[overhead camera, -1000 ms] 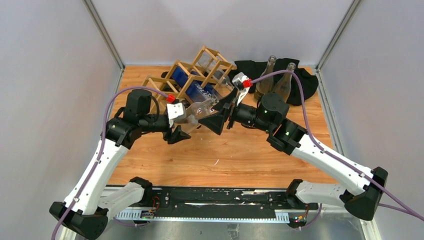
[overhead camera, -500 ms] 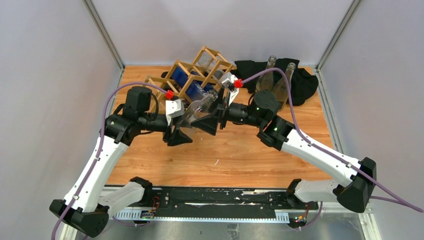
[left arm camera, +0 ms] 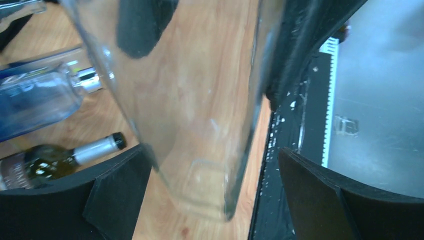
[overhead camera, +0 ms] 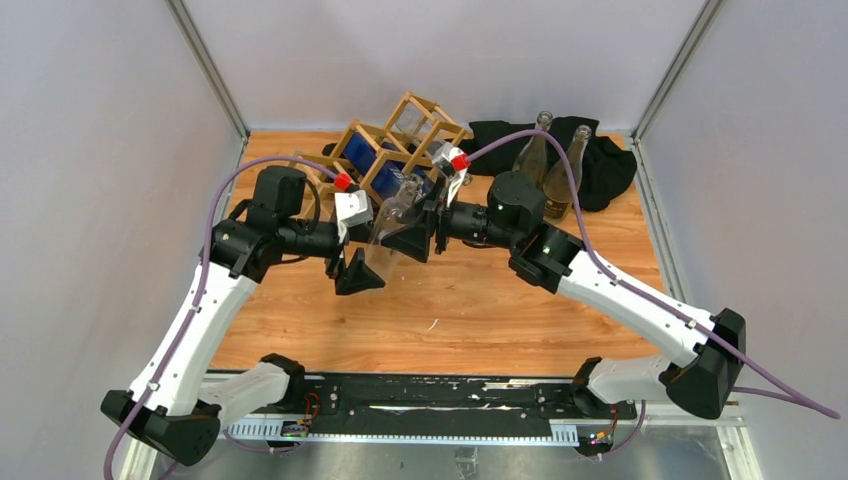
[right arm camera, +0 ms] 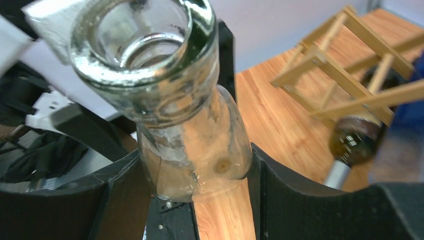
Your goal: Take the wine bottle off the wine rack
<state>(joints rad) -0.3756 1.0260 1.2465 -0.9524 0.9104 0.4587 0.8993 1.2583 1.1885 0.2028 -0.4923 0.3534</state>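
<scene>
Your left gripper (left arm camera: 215, 196) has released the wine bottle (overhead camera: 396, 216); your right gripper (right arm camera: 193, 184) now clasps its neck beside the wine rack (overhead camera: 385, 150).

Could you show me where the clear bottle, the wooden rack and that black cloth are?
clear bottle (overhead camera: 388, 222), top view, on its glass body.
wooden rack (overhead camera: 432, 108), top view, on an upper stick.
black cloth (overhead camera: 612, 165), top view, on its right part.

Left tool (left arm camera: 212, 165) opened, right tool (right arm camera: 195, 170) closed on wine bottle (right arm camera: 185, 115)
</scene>
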